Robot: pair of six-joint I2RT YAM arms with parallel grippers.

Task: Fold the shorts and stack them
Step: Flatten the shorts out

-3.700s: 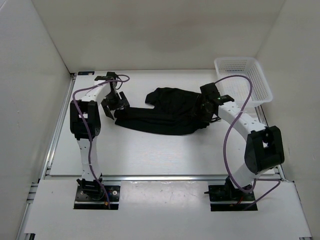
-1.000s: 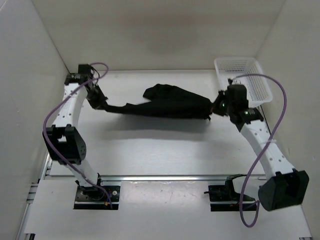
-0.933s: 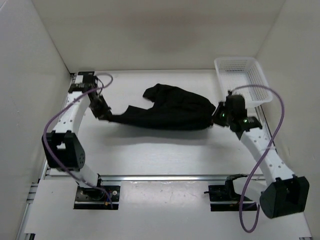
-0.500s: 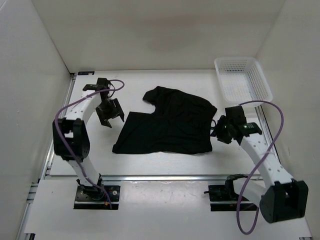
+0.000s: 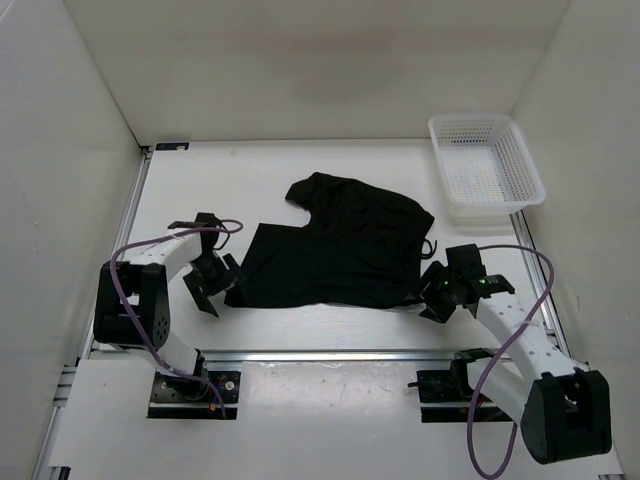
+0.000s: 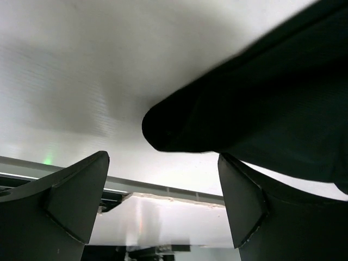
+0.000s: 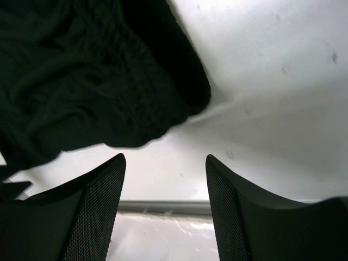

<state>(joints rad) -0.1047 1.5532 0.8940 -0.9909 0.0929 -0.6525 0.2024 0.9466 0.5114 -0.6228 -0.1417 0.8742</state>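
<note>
Since half a second ago both arms have drawn back toward the near edge. The left gripper (image 5: 210,285) has dropped from beside the far-left part of the cloth to just off its near-left corner. The right gripper (image 5: 437,290) now sits just off the near-right corner. One second ago the shorts (image 5: 335,245) hung stretched between the two grippers; now they lie released on the table (image 5: 300,335), mid-table.

Fingers:
- Left wrist view: jaws wide apart, nothing between them. A rounded black hem corner lies on the table just ahead of the gap.
- Right wrist view: jaws also wide and empty. A gathered edge of the cloth lies ahead, not touched.

Cloth state: mostly flat, near edge fairly straight. The far-left portion looks bunched and rumpled. A loop of drawstring (image 5: 428,246) pokes out at the right edge.

White mesh basket (image 5: 497,207) sits at the far right, well apart from the shorts, with nothing visible in it.

Progress, my judgement: lay-out step done. No fold shows yet. All folds and the stacking remain.
</note>
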